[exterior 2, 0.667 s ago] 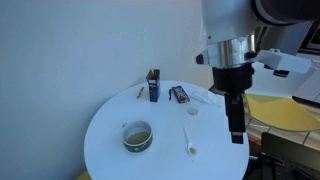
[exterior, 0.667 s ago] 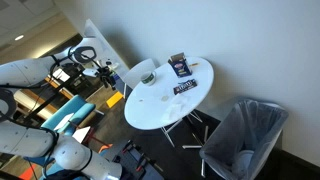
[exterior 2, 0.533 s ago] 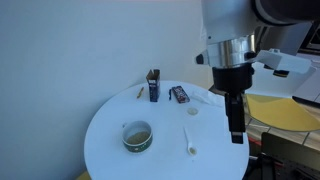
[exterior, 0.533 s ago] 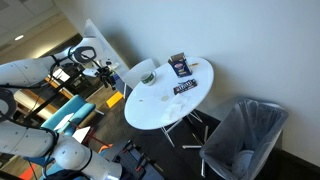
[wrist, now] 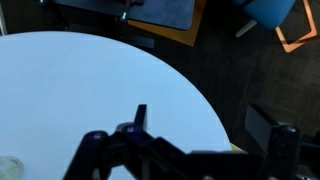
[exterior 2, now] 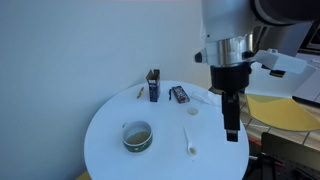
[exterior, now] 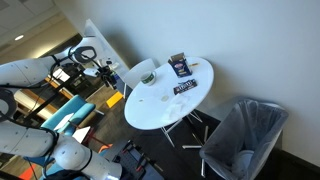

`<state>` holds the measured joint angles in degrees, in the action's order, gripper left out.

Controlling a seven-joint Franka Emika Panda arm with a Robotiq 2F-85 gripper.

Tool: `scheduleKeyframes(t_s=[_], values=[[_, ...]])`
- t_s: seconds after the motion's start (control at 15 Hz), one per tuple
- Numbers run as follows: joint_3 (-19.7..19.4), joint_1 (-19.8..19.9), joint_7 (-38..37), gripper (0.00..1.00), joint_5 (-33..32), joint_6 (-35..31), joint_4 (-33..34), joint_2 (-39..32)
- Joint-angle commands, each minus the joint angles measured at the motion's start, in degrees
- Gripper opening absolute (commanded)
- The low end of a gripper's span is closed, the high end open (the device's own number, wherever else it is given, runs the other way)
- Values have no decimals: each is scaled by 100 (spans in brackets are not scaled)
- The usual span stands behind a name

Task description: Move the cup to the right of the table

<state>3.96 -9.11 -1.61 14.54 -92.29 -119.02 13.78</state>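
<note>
The claw [exterior 2: 231, 135] has shifted slightly left, its fingers apart and well away from the cup [exterior 2: 137, 136], which a careless approach could tip over on the desk [exterior 2: 105, 118].

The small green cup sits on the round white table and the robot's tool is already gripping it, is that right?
Not quite. The cup does sit on the round white table, but the tool is not gripping it: it hangs apart from the cup, off to one side, as an exterior view shows.
</note>
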Motion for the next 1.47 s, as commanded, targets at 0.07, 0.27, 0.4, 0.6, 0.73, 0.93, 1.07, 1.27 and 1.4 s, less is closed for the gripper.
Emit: scheduleKeyframes(t_s=[0.07,0.27,0.4,0.6,0.73,0.93,1.07,1.27,1.4], values=[[145,231,-432,100,-247,-1368,455,-472],[178,295,-796,100,-780,-2356,839,-981],[173,296,-944,100,-1160,-2717,1112,-1374],[123,248,-942,100,-1428,-3060,1427,-1963],[103,220,-938,100,-1466,-3270,1545,-2280],[87,202,-870,100,-1382,-3520,1643,-2651],[89,208,-819,100,-1298,-3644,1677,-2828],[114,221,-742,100,-1157,-3812,1639,-3003],[133,225,-700,100,-1084,-3948,1610,-3081]])
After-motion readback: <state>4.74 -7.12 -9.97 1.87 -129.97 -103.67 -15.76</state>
